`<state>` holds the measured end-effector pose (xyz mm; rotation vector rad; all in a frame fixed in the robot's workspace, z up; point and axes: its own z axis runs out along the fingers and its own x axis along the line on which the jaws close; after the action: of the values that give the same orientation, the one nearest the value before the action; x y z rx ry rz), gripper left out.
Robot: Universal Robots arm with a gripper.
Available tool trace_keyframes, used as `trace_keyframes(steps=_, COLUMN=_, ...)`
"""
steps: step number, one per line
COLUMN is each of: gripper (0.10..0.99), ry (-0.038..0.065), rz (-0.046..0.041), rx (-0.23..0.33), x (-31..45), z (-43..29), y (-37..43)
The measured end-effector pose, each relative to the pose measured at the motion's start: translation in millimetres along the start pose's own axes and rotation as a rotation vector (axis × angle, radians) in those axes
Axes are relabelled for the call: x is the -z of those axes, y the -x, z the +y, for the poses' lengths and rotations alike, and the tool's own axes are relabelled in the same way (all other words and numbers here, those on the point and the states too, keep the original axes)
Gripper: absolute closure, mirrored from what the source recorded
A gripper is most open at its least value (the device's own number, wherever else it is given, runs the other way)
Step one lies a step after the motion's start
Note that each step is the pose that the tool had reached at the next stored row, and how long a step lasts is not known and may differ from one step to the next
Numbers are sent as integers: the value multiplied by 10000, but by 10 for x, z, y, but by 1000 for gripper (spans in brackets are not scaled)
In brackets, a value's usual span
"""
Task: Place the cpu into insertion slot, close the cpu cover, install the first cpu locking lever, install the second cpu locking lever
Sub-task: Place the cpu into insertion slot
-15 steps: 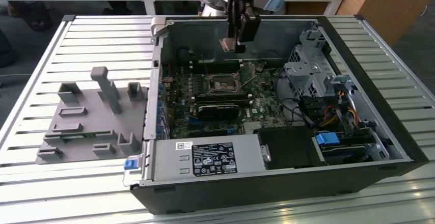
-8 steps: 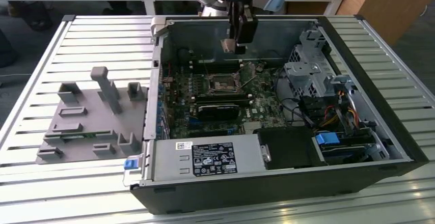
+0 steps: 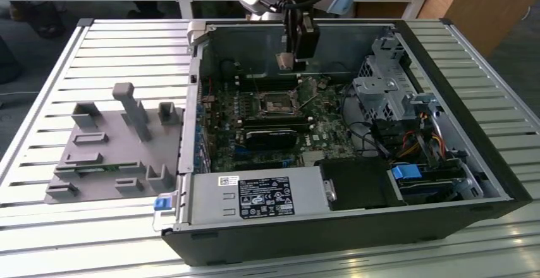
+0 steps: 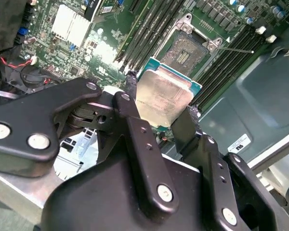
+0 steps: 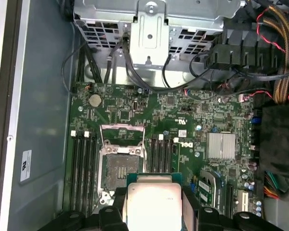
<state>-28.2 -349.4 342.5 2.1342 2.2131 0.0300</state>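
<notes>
An open computer box (image 3: 355, 237) is lying on a slatted table (image 3: 67, 227). The gripper (image 4: 160, 108) is squeezing the cpu (image 4: 166, 91) and holding it up in the air, near the insertion slot (image 4: 187, 52), not touching it

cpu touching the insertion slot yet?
Apart. In the second wrist view the fingers hold the cpu and the insertion slot lies bare; the exterior view shows the cpu raised above the board.

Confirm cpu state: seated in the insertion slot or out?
Out. In the second wrist view the gripper holds the cpu by its edges, apart from the insertion slot, whose contacts lie bare.
</notes>
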Motion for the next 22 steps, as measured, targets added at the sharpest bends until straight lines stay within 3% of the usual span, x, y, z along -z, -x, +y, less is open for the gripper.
trace_keyframes(steps=22, gripper=545, ry=5, rz=-8, rx=-38, x=-179, z=-5, y=-158)
